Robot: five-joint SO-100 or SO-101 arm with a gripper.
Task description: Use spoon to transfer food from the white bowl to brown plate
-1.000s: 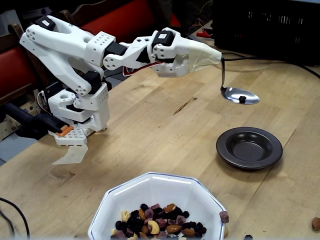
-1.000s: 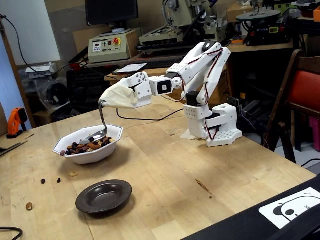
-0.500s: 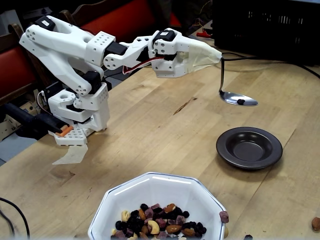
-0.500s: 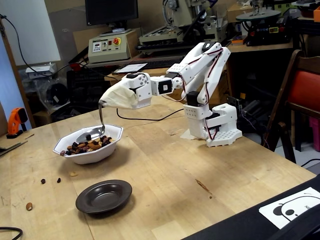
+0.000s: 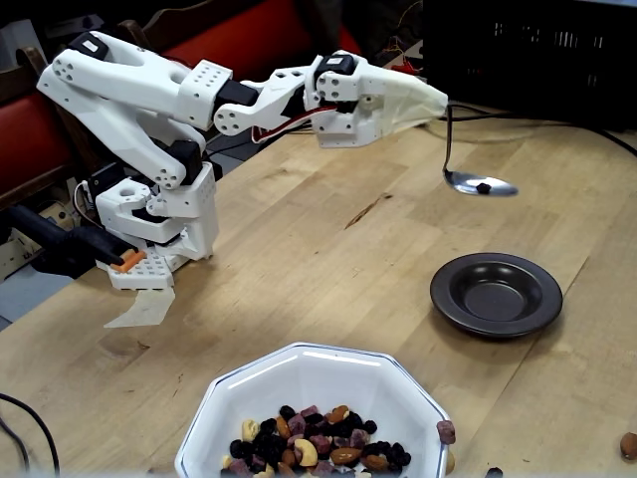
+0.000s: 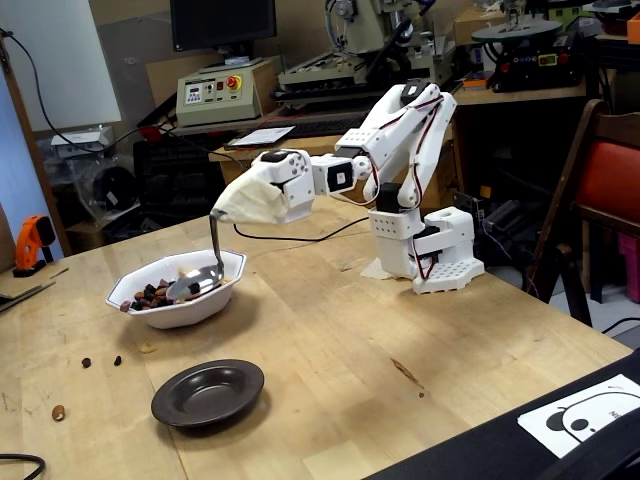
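- Since a second ago, I see the spoon [image 5: 478,183] has risen slightly toward the upper right of a fixed view and sits flatter; in the other fixed view its bowl [image 6: 198,283] has shifted right, over the white bowl's right half.
- I count one spoon, one white bowl [image 5: 299,373], one brown plate [image 5: 496,293] and one arm.
- The food [image 5: 318,443] is a single heap in the white bowl at the bottom centre of a fixed view; one dark piece [image 5: 483,186] rides in the spoon, and a few loose bits lie on the table [image 5: 328,269] at the lower right.
- In the other fixed view, a few stray pieces lie on the wood at the lower left, left of the brown plate [image 6: 208,392].
- The gripper [image 5: 438,100] is wrapped in a pale cover, so I cannot see the jaws; the spoon's handle hangs from its tip, firmly held.
- The spoon hangs in the air, clear of the brown plate, which looks empty.
- The white bowl [image 6: 178,300] and brown plate stand near each other, apart.
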